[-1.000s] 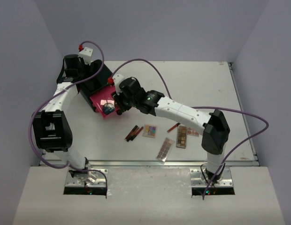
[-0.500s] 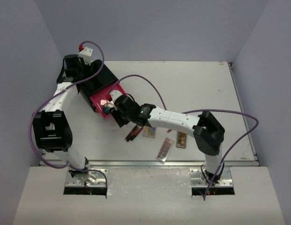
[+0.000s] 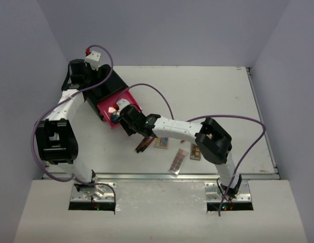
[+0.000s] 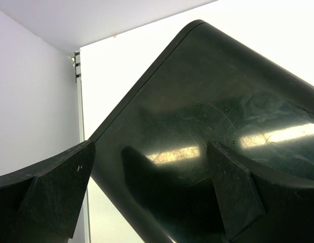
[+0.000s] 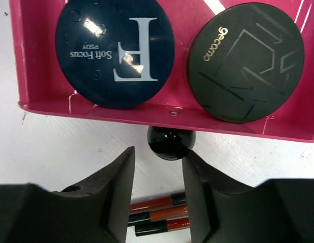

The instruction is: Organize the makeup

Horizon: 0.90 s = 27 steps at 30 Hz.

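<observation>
The pink drawer (image 5: 162,115) of the black box (image 3: 104,90) stands pulled out. In it lie two pieces of makeup, a blue round compact (image 5: 115,53) and a black round compact (image 5: 246,62). My right gripper (image 5: 158,158) is open just in front of the drawer's black knob (image 5: 171,143), its fingertips on either side of the knob and a little short of it. Three red and black sticks (image 5: 159,218) lie on the table below the fingers. My left gripper (image 4: 151,147) is open wide across the box's glossy top edge.
A square multicolour palette (image 3: 162,143) and two long brownish palettes (image 3: 178,161) (image 3: 195,151) lie on the white table (image 3: 218,96) near the front. Grey walls close the left, back and right sides. The right arm stretches low across the table's middle.
My right gripper has come down to the drawer's knob, and the arm's elbow swung left. The left arm has not moved.
</observation>
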Each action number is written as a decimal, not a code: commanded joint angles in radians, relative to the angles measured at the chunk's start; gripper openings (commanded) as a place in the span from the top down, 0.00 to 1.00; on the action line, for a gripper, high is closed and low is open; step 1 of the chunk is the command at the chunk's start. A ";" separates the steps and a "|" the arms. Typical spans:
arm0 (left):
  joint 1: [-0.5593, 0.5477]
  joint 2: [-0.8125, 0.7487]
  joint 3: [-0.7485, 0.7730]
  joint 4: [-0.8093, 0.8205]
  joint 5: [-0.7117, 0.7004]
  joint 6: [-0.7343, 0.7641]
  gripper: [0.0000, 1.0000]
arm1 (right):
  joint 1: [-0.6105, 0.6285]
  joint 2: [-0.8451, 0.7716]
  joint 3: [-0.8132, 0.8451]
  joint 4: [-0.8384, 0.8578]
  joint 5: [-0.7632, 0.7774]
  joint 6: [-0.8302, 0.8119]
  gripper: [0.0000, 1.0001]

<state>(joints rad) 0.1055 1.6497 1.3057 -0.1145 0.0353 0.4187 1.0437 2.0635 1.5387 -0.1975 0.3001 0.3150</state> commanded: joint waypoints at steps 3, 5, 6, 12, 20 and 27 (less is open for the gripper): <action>0.008 0.027 -0.046 -0.097 0.010 0.031 0.08 | 0.001 0.043 0.076 0.166 0.035 -0.032 0.69; 0.008 0.023 -0.048 -0.098 0.016 0.039 0.08 | -0.001 0.048 0.094 0.170 0.045 -0.036 0.72; 0.008 0.020 -0.052 -0.098 0.017 0.043 0.08 | -0.001 0.041 0.093 0.184 0.047 -0.039 0.74; 0.010 0.016 -0.069 -0.090 0.017 0.054 0.08 | -0.004 -0.020 0.028 0.310 0.088 -0.044 0.80; 0.010 0.027 -0.077 -0.085 0.011 0.052 0.08 | -0.005 -0.019 0.049 0.364 0.084 -0.017 0.78; 0.008 0.038 -0.065 -0.088 0.011 0.052 0.08 | -0.014 0.015 0.103 0.397 0.082 -0.026 0.72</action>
<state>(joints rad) 0.1055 1.6485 1.2762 -0.0528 0.0418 0.4423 1.0428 2.1033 1.5489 0.0831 0.3558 0.2886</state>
